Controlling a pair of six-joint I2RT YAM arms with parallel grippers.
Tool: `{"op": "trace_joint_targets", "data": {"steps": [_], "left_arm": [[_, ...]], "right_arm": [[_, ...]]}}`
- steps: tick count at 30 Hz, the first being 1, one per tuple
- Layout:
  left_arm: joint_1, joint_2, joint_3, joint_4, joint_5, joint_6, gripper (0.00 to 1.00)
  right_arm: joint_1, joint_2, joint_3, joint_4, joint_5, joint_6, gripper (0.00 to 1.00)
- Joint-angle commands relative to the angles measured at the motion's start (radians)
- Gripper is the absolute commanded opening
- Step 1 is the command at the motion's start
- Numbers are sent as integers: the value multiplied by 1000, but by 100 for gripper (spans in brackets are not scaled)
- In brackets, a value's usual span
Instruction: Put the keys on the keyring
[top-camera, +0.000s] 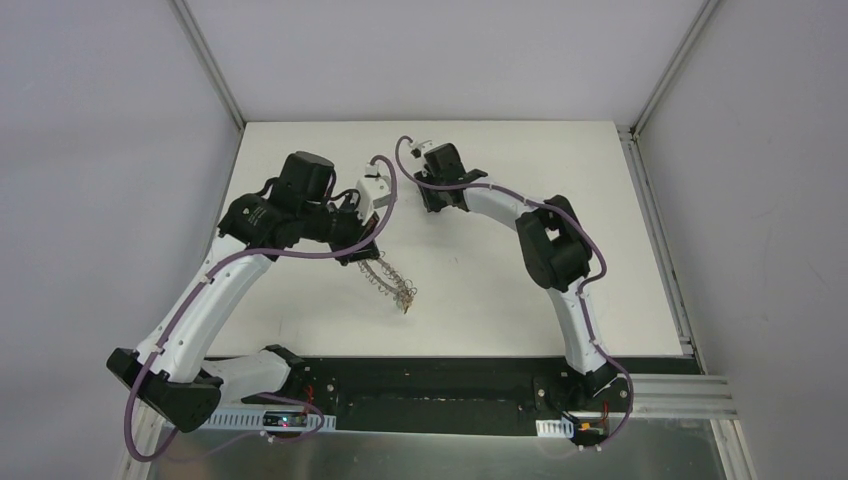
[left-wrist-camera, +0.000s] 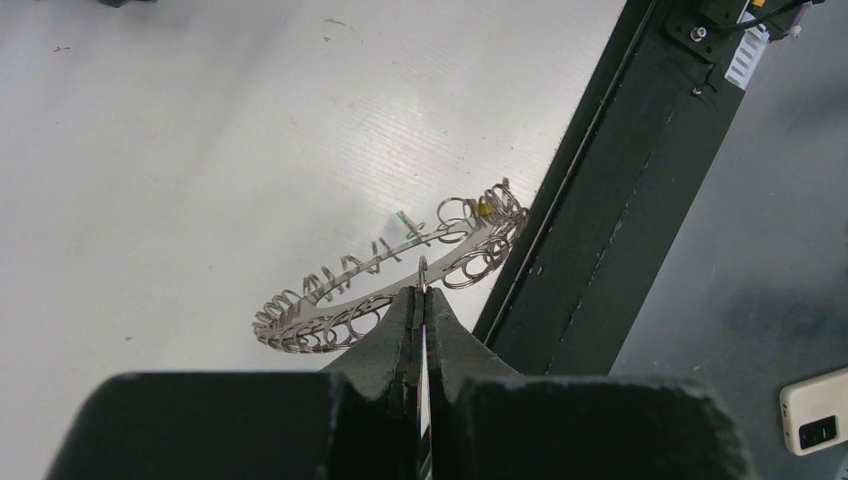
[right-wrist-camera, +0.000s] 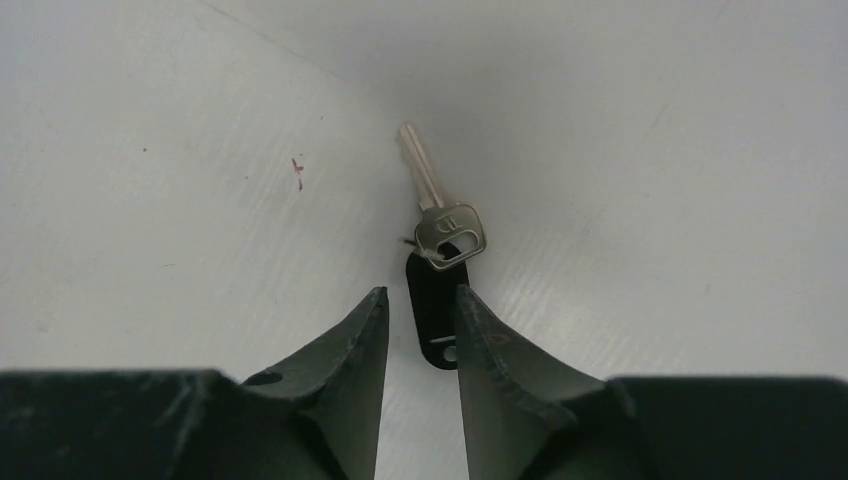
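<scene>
1. Near edge. Both arm bases are bolted to a black rail (top-camera: 430, 375) at 6 o'clock in the top view. The white surface (top-camera: 500, 290) extends from the rail toward 12 o'clock.

2. Keyring. The keyring (top-camera: 390, 280) is held up above the surface, left of centre. It runs from the left pincer (top-camera: 362, 252) toward 4 o'clock. In the left wrist view it forms a curved grey band fringed with small wire rings, with its 3 o'clock end close to the rail.
- The yellow-orange key (left-wrist-camera: 485, 210) sits among the rings at that end.
- The green key (left-wrist-camera: 405, 219) sits along the far side of the band, at 12 o'clock from the pincer tips.
- The pictures do not show whether either key is threaded on.

3. Left pincer. The fingers are pressed together on the keyring. A thin metal edge shows between them, and one small wire ring stands up just past the tips.

4. Right pincer. The right pincer (right-wrist-camera: 420, 305) is at 1 o'clock from the left pincer, well apart from the keyring. Its fingers stand apart and point down at the surface.

5. Black key. The black key (right-wrist-camera: 448, 232) lies flat on the surface. Its black tag is between the parted fingers and its silver blade points to 12 o'clock in the right wrist view. Contact between fingers and tag cannot be determined.
</scene>
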Motion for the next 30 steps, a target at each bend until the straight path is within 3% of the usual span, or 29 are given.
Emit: {"op": "trace_joint_targets", "data": {"steps": [1, 7, 15, 30], "left_arm": [[18, -53, -4, -10, 11, 20, 0], [25, -73, -15, -9, 5, 21, 0], [33, -81, -21, -13, -2, 25, 0], [41, -83, -35, 1, 16, 15, 0]], "right_arm": [[-6, -86, 42, -17, 26, -37, 36], [-7, -41, 131, -30, 25, -81, 46], [-11, 60, 243, -63, 4, -116, 42], [-12, 69, 233, -162, -115, -260, 51]]}}
